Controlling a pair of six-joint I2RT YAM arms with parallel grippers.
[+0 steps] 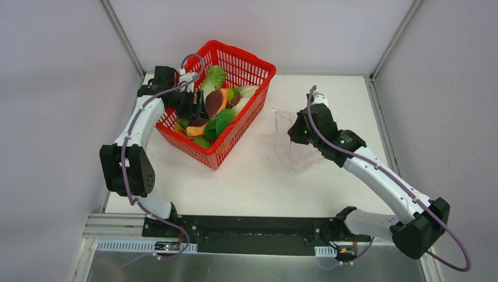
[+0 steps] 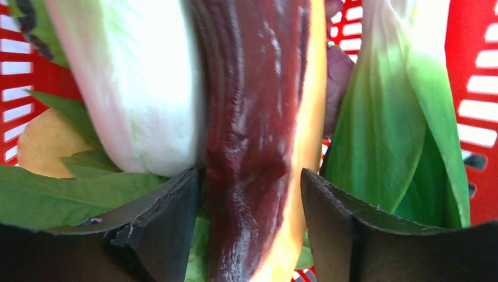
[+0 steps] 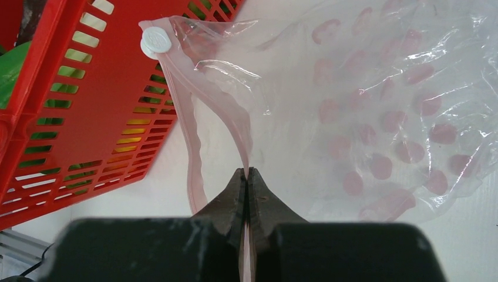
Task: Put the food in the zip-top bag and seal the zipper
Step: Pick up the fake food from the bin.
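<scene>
The left end effector reaches into the red basket at far left, its jaws wide on either side of the bun with sausage; whether they pinch it cannot be told. Bok choy, lemon and leaves lie alongside. The right end effector is clamped on the zipper, probably to hold the mouth up. The zip-top bag, seemingly empty, hangs from the right end effector right of the basket.

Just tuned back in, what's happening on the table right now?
The left gripper is down in the red basket, its jaws either side of the toy hot dog; whether it grips yet is unclear. The right gripper is shut on the bag's zipper strip, beside the basket. No food is in the bag yet.
</scene>
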